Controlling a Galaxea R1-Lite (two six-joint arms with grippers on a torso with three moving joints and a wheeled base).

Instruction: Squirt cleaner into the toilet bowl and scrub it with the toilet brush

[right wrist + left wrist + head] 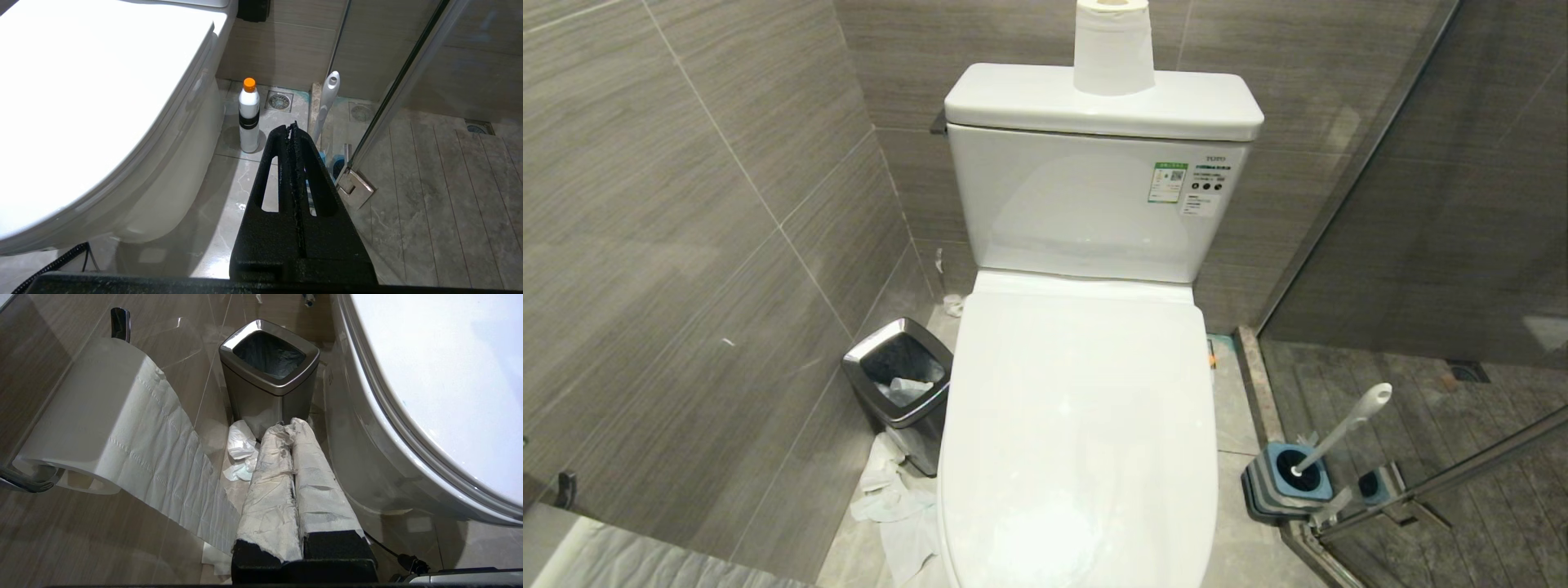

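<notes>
Toilet bowl (1078, 441) sits mid-room w/ its white lid down flat, so the inside isn't visible. Everything else is placed off that.

Cleaner (249, 116): small white bottle, orange cap, dark band round the middle, standing upright on the floor tiles just beside the toilet's right flank, toward the back wall, not touching the ceramic. A round floor drain (279, 101) is just behind it. The head cam shows only a sliver of the bottle.

Toilet brush (1342, 426): on the floor to the toilet's right, near the glass shower door (1437, 482); white handle leans away from the toilet, head sunk in its square blue/grey striped holder (1286, 483). A metal door hinge (354, 187) sits right next to the holder.

Right gripper (293, 127): low, right of the toilet, black fingers pressed together, clenched on nothing, pointing toward the brush handle & bottle, touching neither.

Left gripper (289, 426): low on the toilet's left side, fingers wrapped in white paper-like stuff, pressed together, nothing between them, aimed at the waste bin (269, 371).

Bin: brushed steel, on the floor left of the toilet, close to its side. Crumpled tissue (241, 451) lies on the floor in front of it. A wall-mounted paper roll (102, 416) hangs further left, a long strip trailing down. Another paper roll (1112, 45) stands upright on the cistern lid (1013, 98) behind the toilet.
</notes>
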